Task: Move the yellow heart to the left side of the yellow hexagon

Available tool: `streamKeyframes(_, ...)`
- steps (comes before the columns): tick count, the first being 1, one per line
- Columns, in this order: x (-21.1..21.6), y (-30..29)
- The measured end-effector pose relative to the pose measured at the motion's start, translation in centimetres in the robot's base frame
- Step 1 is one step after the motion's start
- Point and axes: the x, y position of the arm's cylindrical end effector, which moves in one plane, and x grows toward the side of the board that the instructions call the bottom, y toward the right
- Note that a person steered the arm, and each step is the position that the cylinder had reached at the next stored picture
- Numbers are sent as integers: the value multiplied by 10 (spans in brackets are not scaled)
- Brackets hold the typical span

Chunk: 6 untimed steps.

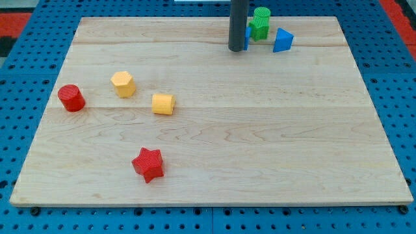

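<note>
Two yellow blocks lie on the left half of the wooden board (260, 143). The upper left one (123, 84) looks like the yellow hexagon. The one to its lower right (163, 103) looks like the yellow heart. They are a small gap apart, with the heart on the hexagon's lower right. My tip (236, 49) rests on the board near the view's top, right of centre. It is far from both yellow blocks, up and to their right, and touches neither.
A green block (261, 23) and a blue triangle (283, 40) sit right of my tip at the top edge. A small blue block (248, 36) is partly hidden behind the rod. A red cylinder (71, 97) is at the left, a red star (148, 164) at the lower left.
</note>
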Motion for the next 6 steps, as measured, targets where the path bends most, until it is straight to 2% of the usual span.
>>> streamKeyframes(2, 1, -40)
streamKeyframes(4, 2, -42)
streamKeyframes(6, 88, -46)
